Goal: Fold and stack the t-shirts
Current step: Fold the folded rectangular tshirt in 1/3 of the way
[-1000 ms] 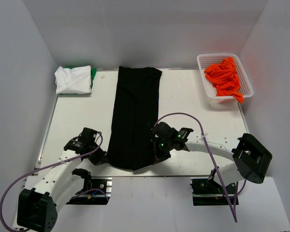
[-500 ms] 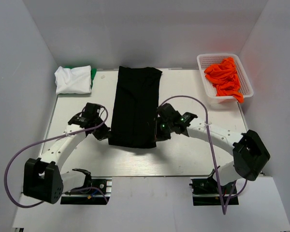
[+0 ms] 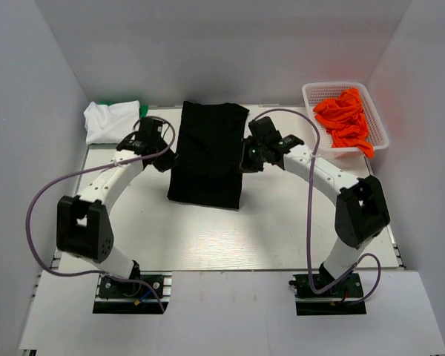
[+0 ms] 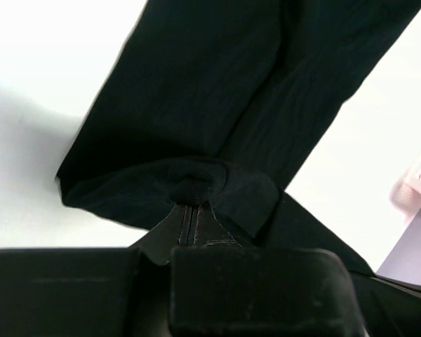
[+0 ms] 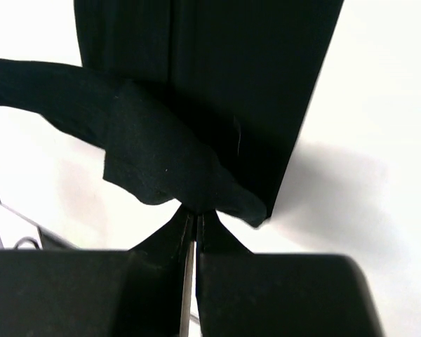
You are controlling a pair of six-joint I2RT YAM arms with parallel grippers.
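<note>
The black t-shirt (image 3: 206,159) lies in the middle of the table (image 3: 282,222), toward the far side. The left gripper (image 3: 167,161) pinches its left edge tight — the right gripper (image 3: 245,161) pinches its right edge, both holding cloth up.

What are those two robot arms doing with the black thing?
They are folding a black t-shirt. The left gripper and the right gripper each pinch an edge of it, lifted over the flat part. A folded white shirt and a green shirt sit at the back left, and orange shirts wait in a basket.
</note>
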